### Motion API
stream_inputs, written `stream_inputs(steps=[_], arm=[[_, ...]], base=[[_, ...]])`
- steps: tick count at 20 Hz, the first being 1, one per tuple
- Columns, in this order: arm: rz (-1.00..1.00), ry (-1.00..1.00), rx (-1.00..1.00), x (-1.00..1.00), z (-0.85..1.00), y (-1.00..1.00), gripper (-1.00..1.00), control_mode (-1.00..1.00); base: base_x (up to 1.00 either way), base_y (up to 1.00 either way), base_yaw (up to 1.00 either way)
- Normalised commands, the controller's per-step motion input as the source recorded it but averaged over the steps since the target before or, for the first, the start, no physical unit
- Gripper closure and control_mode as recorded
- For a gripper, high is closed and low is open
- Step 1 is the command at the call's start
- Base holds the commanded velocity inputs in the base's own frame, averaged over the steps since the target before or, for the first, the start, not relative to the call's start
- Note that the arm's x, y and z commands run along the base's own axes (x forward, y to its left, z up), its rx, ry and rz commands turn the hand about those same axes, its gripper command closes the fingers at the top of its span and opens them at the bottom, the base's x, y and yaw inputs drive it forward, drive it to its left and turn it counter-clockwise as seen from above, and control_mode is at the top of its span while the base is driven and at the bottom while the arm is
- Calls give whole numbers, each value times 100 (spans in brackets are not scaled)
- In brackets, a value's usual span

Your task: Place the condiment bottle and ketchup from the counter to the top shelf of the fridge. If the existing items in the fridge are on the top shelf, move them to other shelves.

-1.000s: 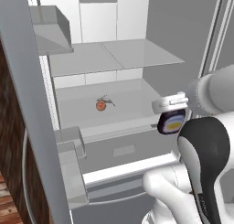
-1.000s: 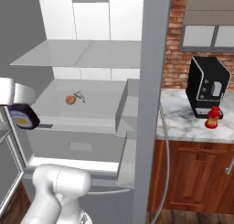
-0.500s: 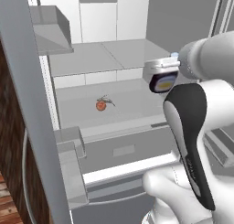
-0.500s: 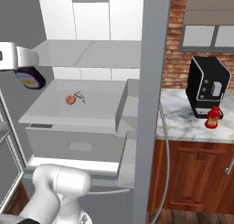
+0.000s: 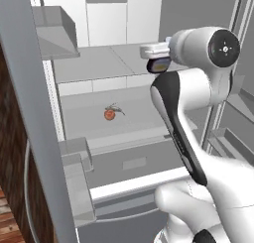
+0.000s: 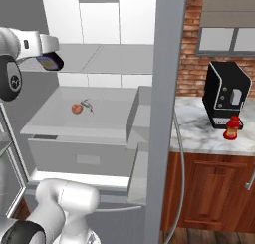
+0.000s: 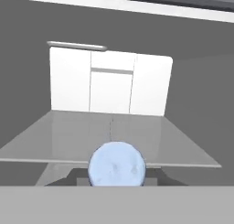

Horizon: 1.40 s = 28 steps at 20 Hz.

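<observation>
Fridge (image 5: pixel 124 19) open, white back wall. Top shelf (image 5: pixel 99 63) bare, seam down the middle. Shelf below (image 6: pixel 60 116) holds the red-orange fruit (image 5: pixel 109 114) with a thin dark sprig (image 5: pixel 117 108) just beside it. Tabletop (image 6: pixel 199 131) to the right of the fridge: ketchup (image 6: pixel 231 128) in front of a black appliance (image 6: pixel 226 94). Fingers (image 5: pixel 158 64) clenched on the bottle (image 5: pixel 158 66), held in the air at the top shelf's front edge, yellow-orange end showing; its pale round end (image 7: pixel 117 165) faces the hand camera.
</observation>
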Motion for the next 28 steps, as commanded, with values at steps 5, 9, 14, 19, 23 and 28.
stream_inputs(steps=[5, 9, 14, 19, 23, 28], arm=[[0, 0, 0, 100, -1, 1, 100, -100], [0, 1, 0, 100, 0, 0, 100, -100], [0, 7, 0, 98, 0, 0, 100, -100], [0, 21, -3, 87, -7, 0, 100, -100], [0, 18, -6, 71, -31, 0, 100, -100], [0, 9, -1, 44, -28, 0, 100, -100]], base=[[0, 0, 0], [0, 0, 0], [0, 0, 0], [0, 0, 0], [0, 0, 0], [0, 0, 0]])
